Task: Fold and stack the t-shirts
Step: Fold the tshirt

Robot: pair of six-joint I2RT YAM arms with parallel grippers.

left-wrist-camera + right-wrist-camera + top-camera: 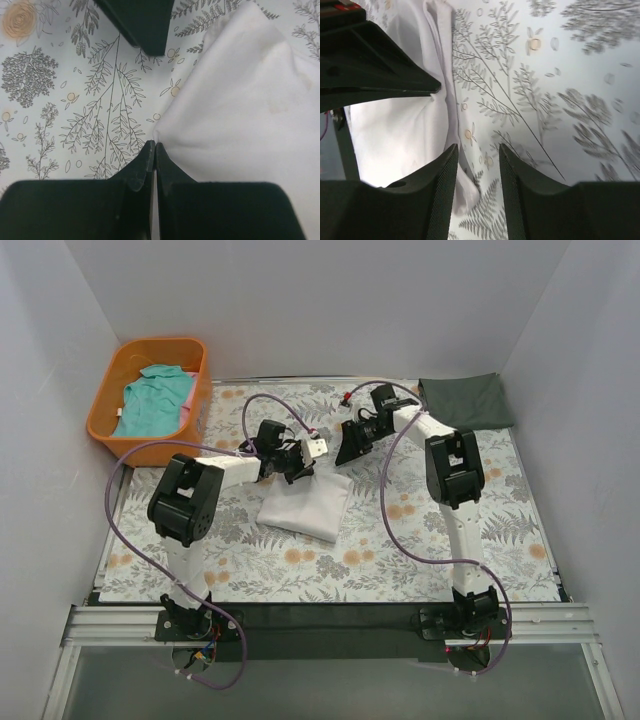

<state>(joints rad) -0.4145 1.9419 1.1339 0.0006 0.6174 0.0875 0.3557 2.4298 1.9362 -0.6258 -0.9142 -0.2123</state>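
Mid-fold on the white shirt, centre of the table between my arms. Left gripper pinched shut on its corner. Right gripper has jaws parted and holds nothing, with the cloth edge just beside them. The shirt's a flat packet, long axis roughly left-right, slightly skewed. Next, I reckon: square it up, then stack it on the dark shirt, far right. Teal shirt is in the basket.
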